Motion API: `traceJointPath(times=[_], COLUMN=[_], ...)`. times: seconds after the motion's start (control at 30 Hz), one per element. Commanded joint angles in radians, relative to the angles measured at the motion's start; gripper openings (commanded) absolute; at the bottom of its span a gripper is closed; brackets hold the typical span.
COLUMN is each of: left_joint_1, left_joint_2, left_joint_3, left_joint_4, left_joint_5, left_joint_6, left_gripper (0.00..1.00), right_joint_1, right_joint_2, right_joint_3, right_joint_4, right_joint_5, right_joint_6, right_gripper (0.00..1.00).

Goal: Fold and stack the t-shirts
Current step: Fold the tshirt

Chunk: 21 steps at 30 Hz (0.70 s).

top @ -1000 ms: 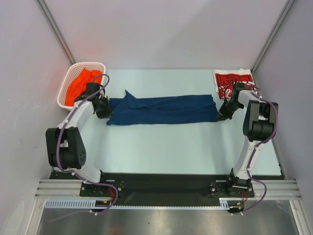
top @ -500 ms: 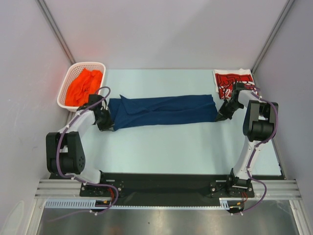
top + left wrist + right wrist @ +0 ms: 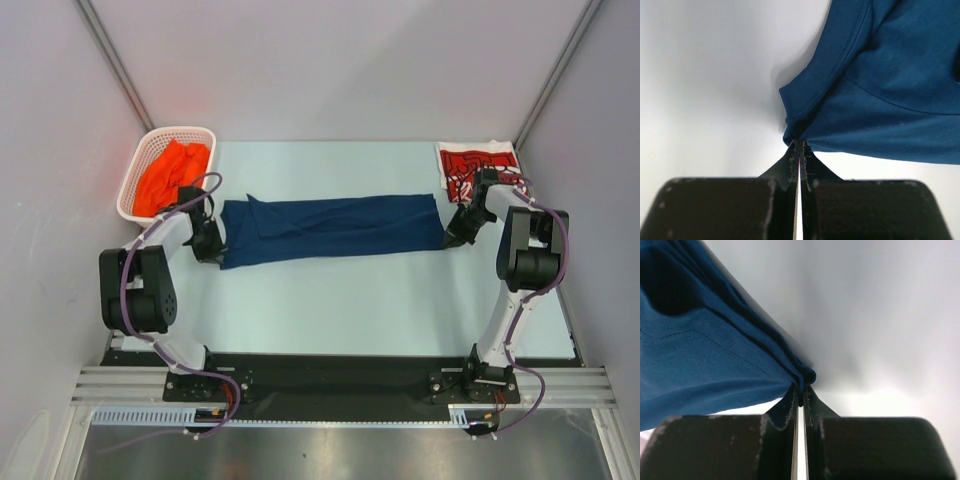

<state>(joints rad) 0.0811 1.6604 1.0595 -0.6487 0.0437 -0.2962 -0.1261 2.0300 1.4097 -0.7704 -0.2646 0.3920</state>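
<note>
A dark navy t-shirt (image 3: 330, 225) lies folded into a long band across the middle of the table. My left gripper (image 3: 212, 246) is shut on its left end, pinching a corner of the blue cloth (image 3: 880, 75) at the fingertips (image 3: 799, 144). At the other end my right gripper (image 3: 452, 238) is shut on a bunched edge of the same shirt (image 3: 690, 355), which it grips at the tips (image 3: 800, 388). A red t-shirt with white print (image 3: 475, 165) lies folded at the back right. An orange t-shirt (image 3: 170, 175) sits crumpled in the basket.
The white lattice basket (image 3: 180, 131) stands at the back left corner, close behind my left arm. Grey walls enclose the table on three sides. The red shirt lies just behind my right arm's wrist.
My left gripper has drawn the navy shirt's left end toward the near side and down, and the raised flap there now lies flatter. The right gripper has stayed put.
</note>
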Motion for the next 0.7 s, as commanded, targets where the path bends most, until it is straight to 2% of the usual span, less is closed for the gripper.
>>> traceJointPath(times=[0.0,0.47,0.67], left_joint_1=[0.016,0.016,0.019], left_joint_2=[0.015,0.006,0.032], left_joint_3=[0.025,-0.073,-0.032], left_joint_4=[-0.012,-0.037,-0.048], left_joint_5=[-0.027,-0.021,-0.039], left_joint_6=[0.039,0.045,0.04], left_gripper=[0.0,0.0,0.0], right_joint_1=[-0.004,0.029,0.045], right_joint_2=[-0.027,-0.12,-0.177], right_joint_3=[-0.046,-0.152,-0.238], right_joint_4=[-0.033,-0.049,-0.036], right_joint_5=[0.192,0.238,0.237], right_joint_6=[-0.021,-0.004,-0.001], right_gripper=[0.0,0.0,0.0])
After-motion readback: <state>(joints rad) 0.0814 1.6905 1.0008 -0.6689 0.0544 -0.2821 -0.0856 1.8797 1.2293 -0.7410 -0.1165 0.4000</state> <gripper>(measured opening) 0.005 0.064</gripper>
